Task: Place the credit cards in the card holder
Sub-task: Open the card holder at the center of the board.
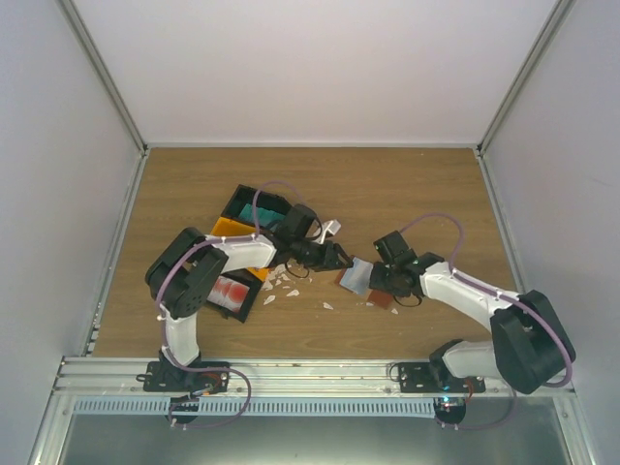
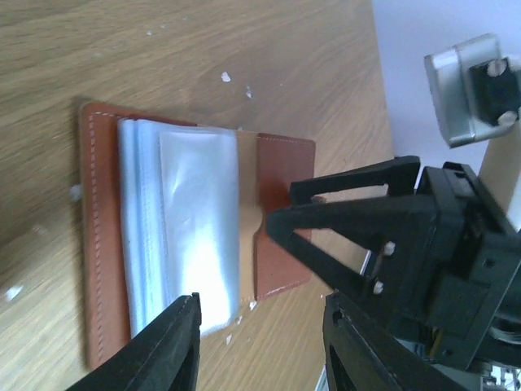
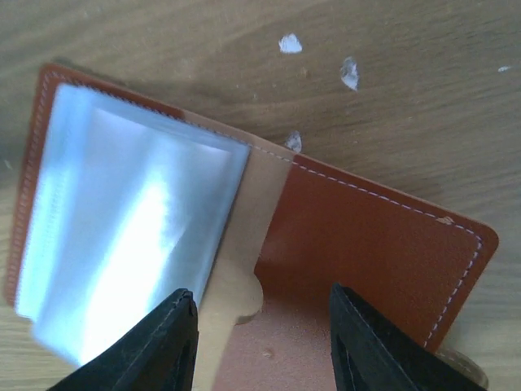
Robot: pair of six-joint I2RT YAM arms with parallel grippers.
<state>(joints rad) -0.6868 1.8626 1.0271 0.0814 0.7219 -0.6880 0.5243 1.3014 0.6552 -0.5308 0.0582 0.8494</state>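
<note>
The card holder (image 3: 366, 244) lies open on the table, reddish-brown with a stack of clear sleeves (image 3: 122, 236) on its left half. It also shows in the left wrist view as the card holder (image 2: 285, 220) and from above as the card holder (image 1: 356, 277). My right gripper (image 3: 262, 338) hovers open just over its pocket edge, nothing between the fingers. My left gripper (image 2: 260, 342) is open and empty at the holder's left edge, facing the right gripper (image 2: 366, 236). Credit cards rest in bins: red-and-white ones (image 1: 229, 289) and teal ones (image 1: 260, 211).
Two black bins (image 1: 242, 199) (image 1: 239, 307) and a yellow bin (image 1: 231, 231) sit under the left arm. Small white scraps (image 1: 281, 287) are scattered on the wood near the holder. Grey walls enclose the table on three sides.
</note>
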